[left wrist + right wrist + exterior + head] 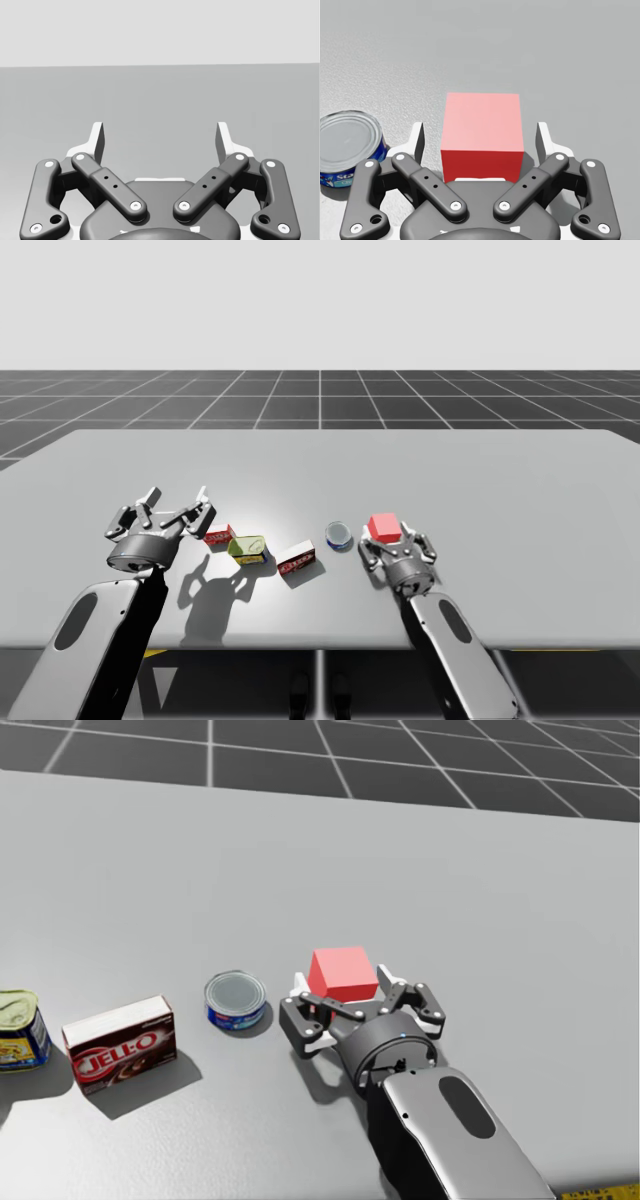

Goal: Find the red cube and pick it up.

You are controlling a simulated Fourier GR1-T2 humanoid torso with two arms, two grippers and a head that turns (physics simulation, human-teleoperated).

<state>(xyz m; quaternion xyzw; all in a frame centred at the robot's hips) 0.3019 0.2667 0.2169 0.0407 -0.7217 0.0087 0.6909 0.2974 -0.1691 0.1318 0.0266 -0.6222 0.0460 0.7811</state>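
Red cube [482,135] flat on table [560,55]

cube [342,975]: on desk [480,870], between fingers of right tool [480,137]
round can [236,998]: just left of cube
box [122,1042]: left of round can, apart
left tool [177,498]: far left

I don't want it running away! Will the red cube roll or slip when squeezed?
Probably no rolling: the red cube rests flat on the table. Its straight sides face the open fingers of my right gripper, so a squeeze should hold squarely. Its smooth faces might slip slightly.
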